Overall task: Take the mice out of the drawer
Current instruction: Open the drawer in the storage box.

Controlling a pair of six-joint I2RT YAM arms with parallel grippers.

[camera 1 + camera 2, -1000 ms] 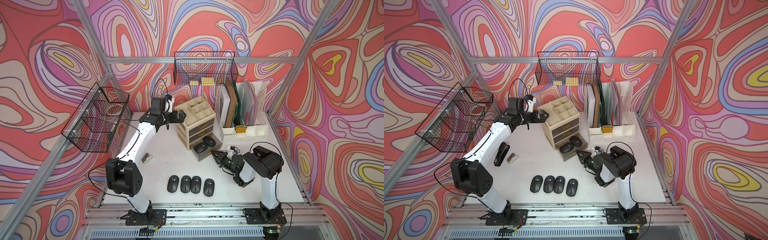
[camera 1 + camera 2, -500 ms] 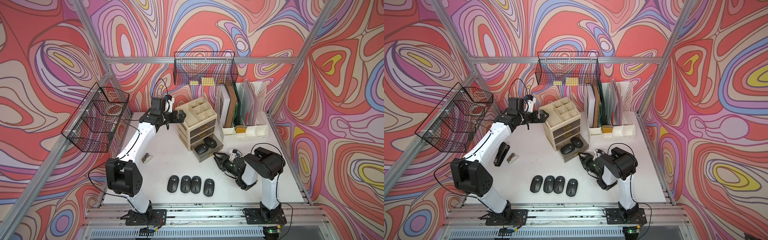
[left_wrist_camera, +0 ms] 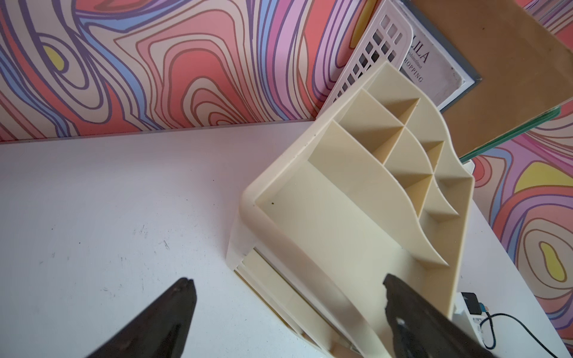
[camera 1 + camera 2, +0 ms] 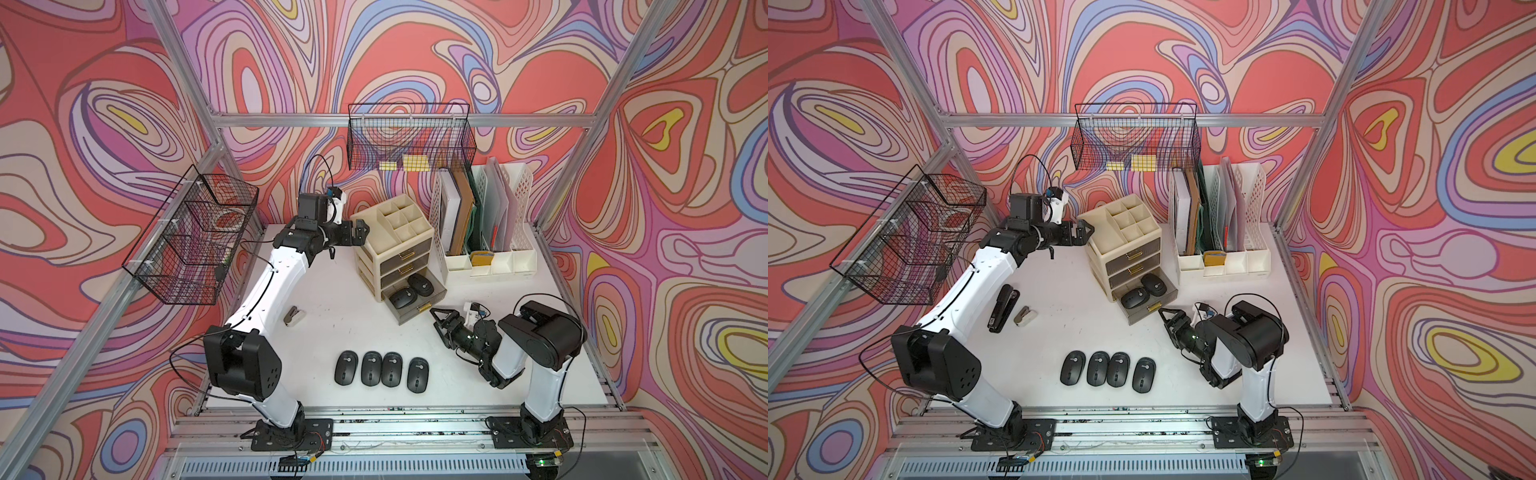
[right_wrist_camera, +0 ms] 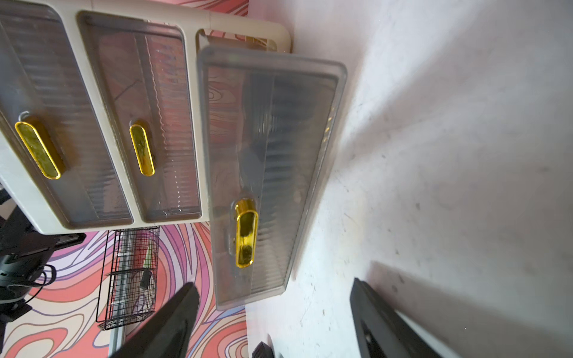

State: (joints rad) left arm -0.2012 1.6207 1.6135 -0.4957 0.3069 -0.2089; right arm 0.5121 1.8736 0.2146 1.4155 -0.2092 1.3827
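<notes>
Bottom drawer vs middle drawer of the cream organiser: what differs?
Bottom drawer is pulled out; middle drawer is shut flush. Bottom drawer shows two mice inside; middle drawer's contents are unclear. Both have smoky-grey fronts and gold handles.

Black mice (image 4: 423, 284), smoky-grey drawer (image 4: 432, 300), cream organiser (image 4: 376, 226).

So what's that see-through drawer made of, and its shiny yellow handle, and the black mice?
The drawer looks like smoky grey plastic: it is ribbed, and you can see through it. Its handle is gold and mirror-shiny, maybe metal, maybe coated plastic. The mice look like smooth matte black plastic, with only dull highlights.
</notes>
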